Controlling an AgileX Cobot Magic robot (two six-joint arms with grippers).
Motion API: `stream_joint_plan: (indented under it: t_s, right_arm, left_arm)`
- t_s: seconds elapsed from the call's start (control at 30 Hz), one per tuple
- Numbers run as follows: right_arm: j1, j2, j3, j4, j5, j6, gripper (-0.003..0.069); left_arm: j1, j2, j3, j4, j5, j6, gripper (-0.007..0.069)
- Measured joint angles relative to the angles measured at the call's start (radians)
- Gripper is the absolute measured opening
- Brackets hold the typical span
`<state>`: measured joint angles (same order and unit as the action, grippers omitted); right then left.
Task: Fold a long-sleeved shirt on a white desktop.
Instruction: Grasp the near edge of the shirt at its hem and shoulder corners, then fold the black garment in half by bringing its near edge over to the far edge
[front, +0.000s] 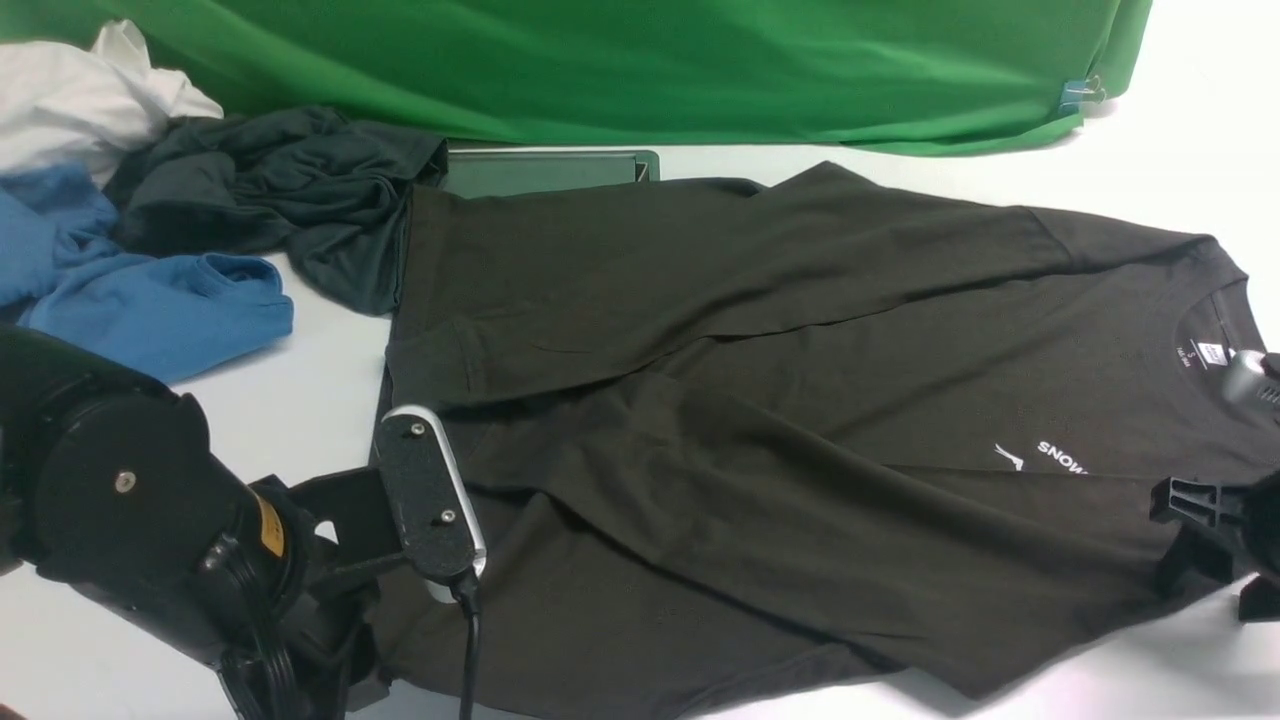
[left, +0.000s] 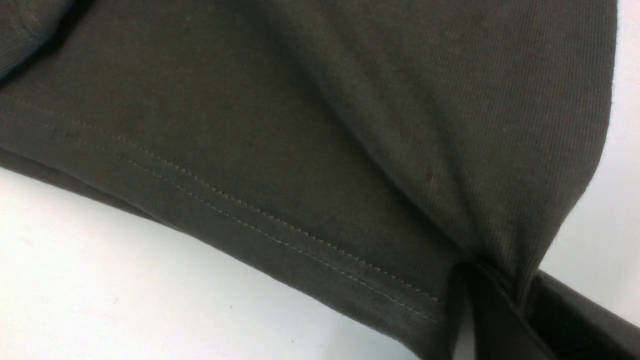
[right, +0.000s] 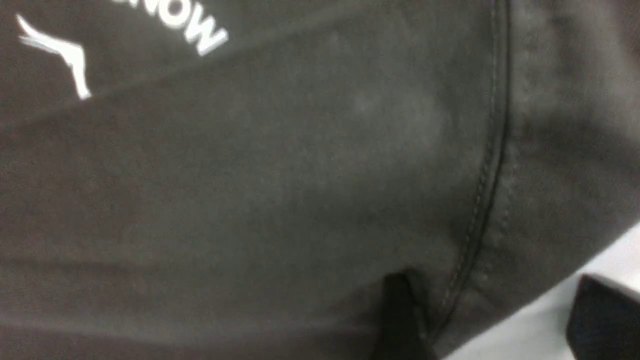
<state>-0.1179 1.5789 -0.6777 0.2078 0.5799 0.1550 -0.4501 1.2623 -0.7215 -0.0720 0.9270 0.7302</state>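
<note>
On a white desktop (front: 320, 390) before green cloth (front: 600, 60), the shirt (front: 750, 400) lies spread between two claws: left claw (left: 515, 300) clenched on its hem, right claw (right: 500, 325) released astride a blurred seam, mostly cut off.

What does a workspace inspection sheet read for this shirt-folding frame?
Surface: smooth white desktop, metal-framed hatch at the back.
Job's things: large dark brown-black long-sleeved shirt lying spread, sleeves laid across its body, SNOW print up.
Clutter: crumpled blue garment, dark teal-black garment and white garment at far left.
Grippers: left gripper shut on the shirt's hem; right gripper open, astride its near edge.
Cables: black cable below the left wrist camera.
Surroundings: green cloth backdrop.
</note>
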Motion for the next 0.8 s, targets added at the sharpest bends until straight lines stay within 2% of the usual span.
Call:
stream_joint_plan:
  t_s: [0.07,0.13,0.2,0.23,0.27,0.3,0.47,0.67,0.8]
  right_arm:
    - [0.0,0.005,-0.003,0.003,-0.005,-0.007,0.0388]
    - [0.0,0.008,-0.005,0.005,-0.013,-0.024,0.0311]
    - [0.005,0.013,-0.005,0.016,-0.014,-0.059,0.0161]
    - [0.006,0.013,-0.005,0.016,-0.014,-0.061,0.015]
    - [0.012,0.013,-0.005,0.024,-0.01,-0.074,0.008]
    - [0.013,0.01,-0.005,0.025,-0.004,-0.079,0.0064]
    - [0.021,-0.057,0.008,-0.03,0.123,-0.07,0.0049]
    - [0.021,-0.308,0.052,-0.188,0.327,0.052,0.0048]
    - [0.021,-0.359,0.051,-0.195,0.326,0.07,0.0048]
  left_arm:
    - [0.0,0.0,0.0,0.0,0.003,0.0,0.0029]
    - [0.0,-0.001,0.0,0.0,0.013,0.0,0.0029]
    - [0.0,-0.013,0.0,0.0,0.035,0.0,0.0029]
    - [0.0,-0.014,0.0,0.0,0.038,-0.001,0.0029]
    - [0.0,-0.027,0.0,0.0,0.053,-0.006,0.0029]
    - [0.0,-0.035,0.0,0.0,0.061,-0.009,0.0029]
    - [0.0,-0.107,0.0,0.0,0.121,-0.041,0.0029]
    - [0.0,-0.208,0.0,-0.003,0.175,-0.051,0.0029]
    - [0.0,-0.222,0.0,0.0,0.138,-0.051,0.0029]
